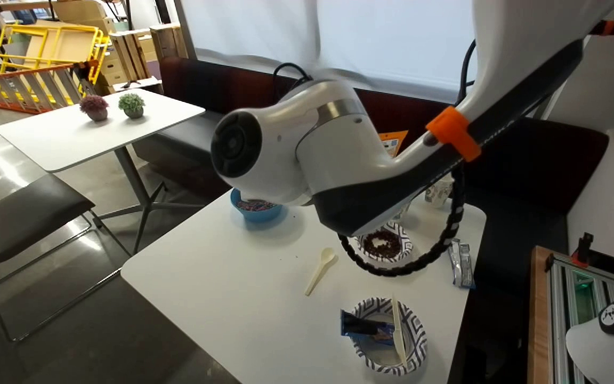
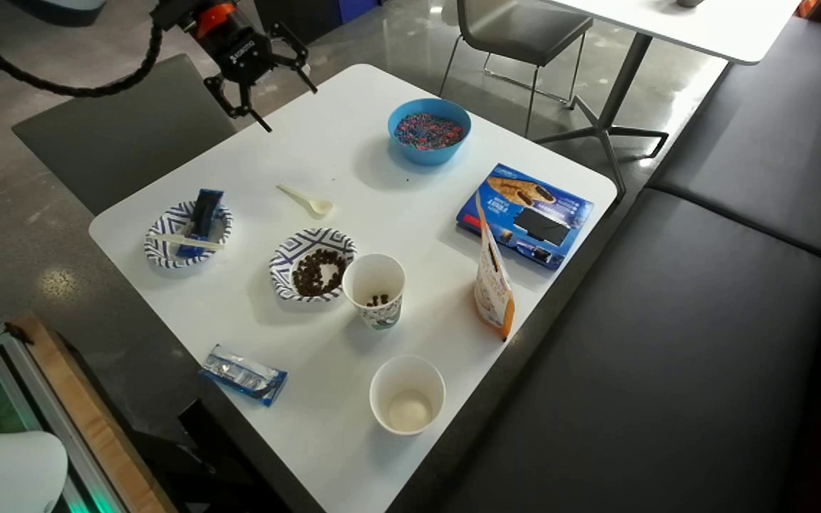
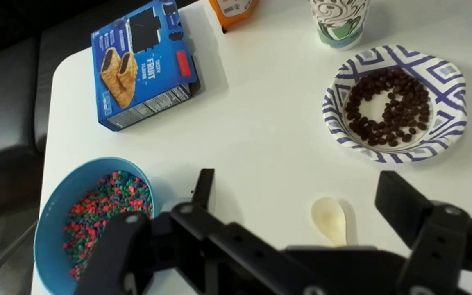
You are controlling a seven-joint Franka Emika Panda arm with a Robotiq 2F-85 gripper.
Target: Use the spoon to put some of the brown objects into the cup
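Note:
A pale cream spoon [image 2: 320, 207] lies flat on the white table; in the wrist view only the spoon's bowl [image 3: 329, 219] shows, its handle hidden behind the gripper. Dark brown objects [image 3: 408, 100] form a loose ring in a paper bowl [image 3: 445, 71] with a blue-and-white patterned rim. Beside that bowl stands a paper cup [image 2: 375, 285] with a few brown pieces at its bottom. My gripper [image 2: 291, 109] is raised above table height, apart from everything. Its fingers [image 3: 205, 188] are spread wide with nothing held; from the wrist, the spoon appears below the gap.
Another paper cup [image 2: 407, 399] stands near the table corner. Also on the table are a blue bowl [image 2: 430, 153] of colourful bits, a blue box [image 2: 524, 214], an upright orange-edged pouch [image 2: 494, 292], a silvery packet [image 2: 245, 374], and a second patterned bowl [image 2: 157, 249] holding a wrapper and cream utensil.

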